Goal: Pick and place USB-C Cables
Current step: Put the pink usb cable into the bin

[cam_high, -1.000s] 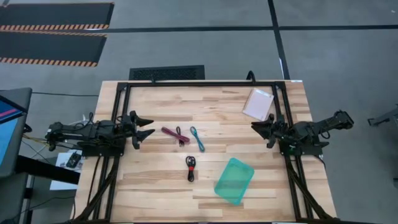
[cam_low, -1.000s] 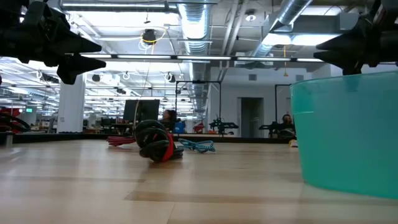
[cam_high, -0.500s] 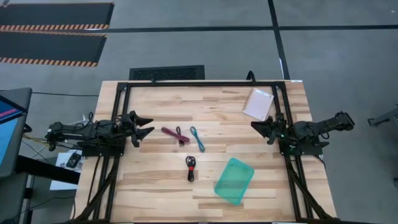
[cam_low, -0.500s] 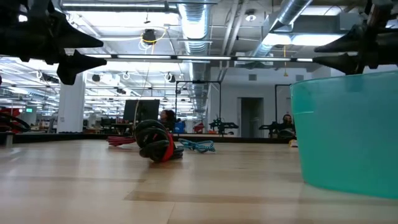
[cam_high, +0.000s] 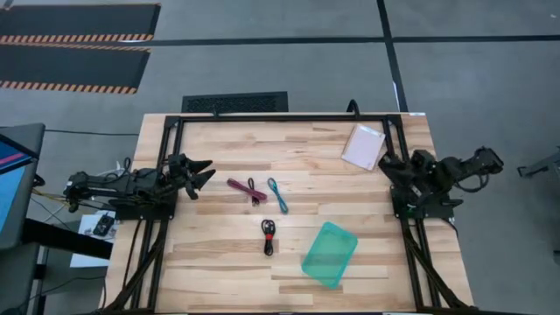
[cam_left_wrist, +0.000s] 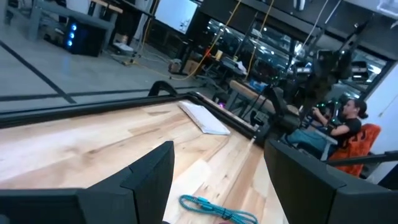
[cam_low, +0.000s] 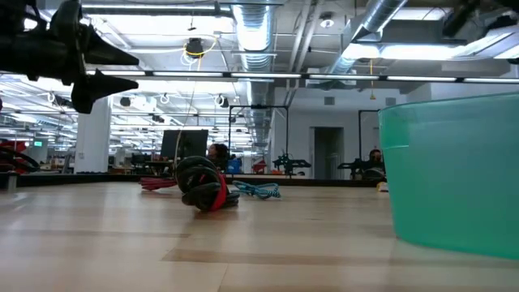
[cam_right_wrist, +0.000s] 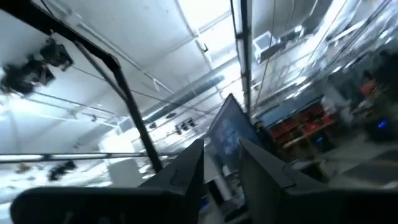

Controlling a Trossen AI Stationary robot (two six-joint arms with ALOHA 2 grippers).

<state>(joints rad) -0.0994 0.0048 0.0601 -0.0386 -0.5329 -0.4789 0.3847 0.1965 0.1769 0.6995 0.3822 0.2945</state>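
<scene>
Three coiled cables lie untouched beside the translucent green rectangular tray (cam_high: 330, 255). The left gripper (cam_high: 200, 173), fingers spread, hovers near the maroon-pink cable (cam_high: 247, 188); reaching it seems next. The right gripper (cam_high: 391, 166) rises, narrowly parted.

3 cable bundles (cam_high: 269, 208) lie between both grippers, untouched.

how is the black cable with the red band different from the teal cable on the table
The black cable with the red band is wound into a compact dark bundle; the teal cable is a thinner, looser, longer strand. The black one lies nearer the green tray, the teal one farther up the table beside the maroon cable. In the low view the black bundle stands taller, the teal one lies flat. Both rest free on the table, no gripper touching them.
</scene>
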